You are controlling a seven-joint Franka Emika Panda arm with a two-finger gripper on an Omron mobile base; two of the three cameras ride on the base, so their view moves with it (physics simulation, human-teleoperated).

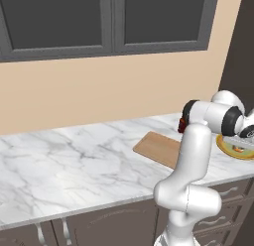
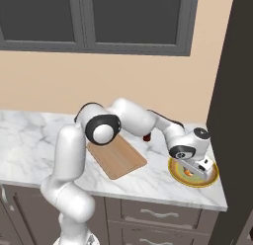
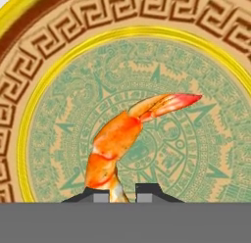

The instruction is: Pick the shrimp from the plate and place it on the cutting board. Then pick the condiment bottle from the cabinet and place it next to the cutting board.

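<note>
The shrimp (image 3: 122, 144) lies in the green centre of the plate (image 2: 211, 178), its thick end pinched between the closed pincer (image 3: 122, 192) tips, seemingly gripped low so it can be carried to the cutting board (image 2: 116, 158). The arm reaches right across the marble desk (image 1: 69, 165), wrist bent steeply down over the plate

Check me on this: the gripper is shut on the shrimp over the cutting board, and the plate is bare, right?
Not quite. The gripper is shut on the shrimp, but over the plate, not the cutting board. The hand view shows the shrimp against the plate's patterned centre; the board lies bare.
</note>
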